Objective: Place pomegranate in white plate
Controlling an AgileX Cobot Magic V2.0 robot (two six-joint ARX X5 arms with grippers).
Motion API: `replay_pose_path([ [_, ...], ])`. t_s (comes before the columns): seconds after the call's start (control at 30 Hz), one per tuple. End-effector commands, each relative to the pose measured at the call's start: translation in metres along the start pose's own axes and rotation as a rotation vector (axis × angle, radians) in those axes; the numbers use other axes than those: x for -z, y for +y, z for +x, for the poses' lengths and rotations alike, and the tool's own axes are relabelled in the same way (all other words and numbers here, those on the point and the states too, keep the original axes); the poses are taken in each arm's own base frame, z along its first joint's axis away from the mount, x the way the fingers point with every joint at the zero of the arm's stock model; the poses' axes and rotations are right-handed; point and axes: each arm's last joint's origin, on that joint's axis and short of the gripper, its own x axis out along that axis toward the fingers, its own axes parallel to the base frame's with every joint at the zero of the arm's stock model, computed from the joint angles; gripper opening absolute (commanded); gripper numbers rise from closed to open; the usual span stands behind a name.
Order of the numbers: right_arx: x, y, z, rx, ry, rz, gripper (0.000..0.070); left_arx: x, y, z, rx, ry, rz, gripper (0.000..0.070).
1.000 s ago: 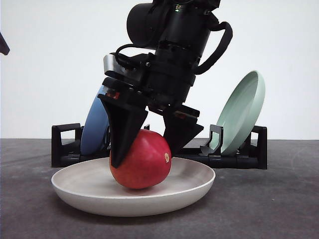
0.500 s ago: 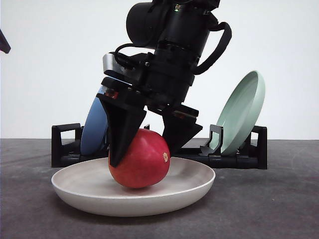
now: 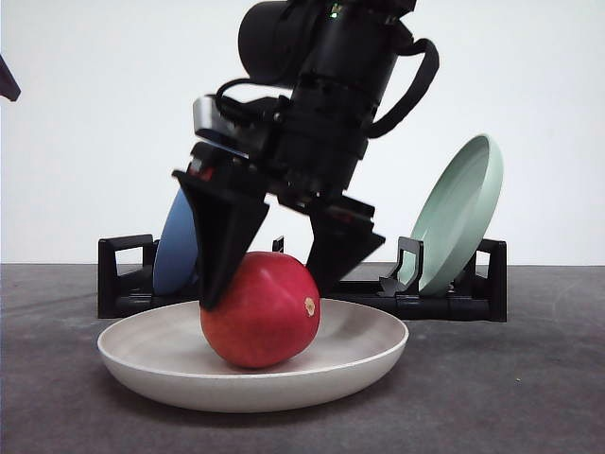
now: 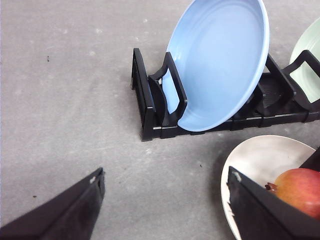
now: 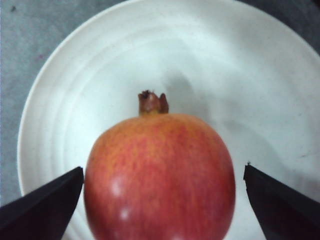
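I'm seeing the right gripper point(image 3: 260, 284) jaws spreading off the pomegranate point(image 3: 260, 310), now resting in the plate point(image 3: 364, 364) (released, I judge).

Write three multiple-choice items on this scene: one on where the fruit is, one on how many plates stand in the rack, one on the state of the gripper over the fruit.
1. Where is the pomegranate?
A. In the white plate
B. On the bare table
C. In the rack

2. How many plates stand on edge in the black rack?
A. None
B. Two
C. Four

3. How is the right gripper set?
A. Shut tight on the fruit
B. Open, fingers on either side of the fruit
C. Shut on the plate rim

Answers:
1. A: the fruit rests on the plate's floor in the front view.
2. B: a blue plate and a pale green plate lean in the rack.
3. B: the right wrist view shows a gap between each finger and the fruit.
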Motion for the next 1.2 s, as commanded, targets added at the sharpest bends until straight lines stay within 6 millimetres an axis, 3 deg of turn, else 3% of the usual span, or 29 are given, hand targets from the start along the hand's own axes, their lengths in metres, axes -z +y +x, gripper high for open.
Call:
replay_pose_path([
  [0.0, -0.007, 0.005, -0.014, -0.006, -0.073, -0.045, 0.0654, -0.002, 0.0, 0.001, 0.006, -0.007, -0.003, 0.0469],
  [0.23, 0.011, -0.002, -0.047, -0.046, -0.334, -0.075, 0.0653, -0.002, 0.0, 0.001, 0.006, -0.007, -0.003, 0.0469],
  [0.63, 0.095, -0.036, -0.094, 0.048, -0.512, 0.055, 0.0612, -0.002, 0.0, 0.001, 0.006, -0.007, -0.003, 0.0469],
  [0.93, 0.148, -0.055, -0.115, 0.137, -0.616, 0.21, 0.0611, -0.002, 0.0, 0.001, 0.006, -0.005, -0.003, 0.0469],
  [1.17, 0.182, -0.065, -0.116, 0.205, -0.663, 0.291, 0.0556, -0.002, 0.0, 0.001, 0.006, -0.004, -0.005, 0.0469],
])
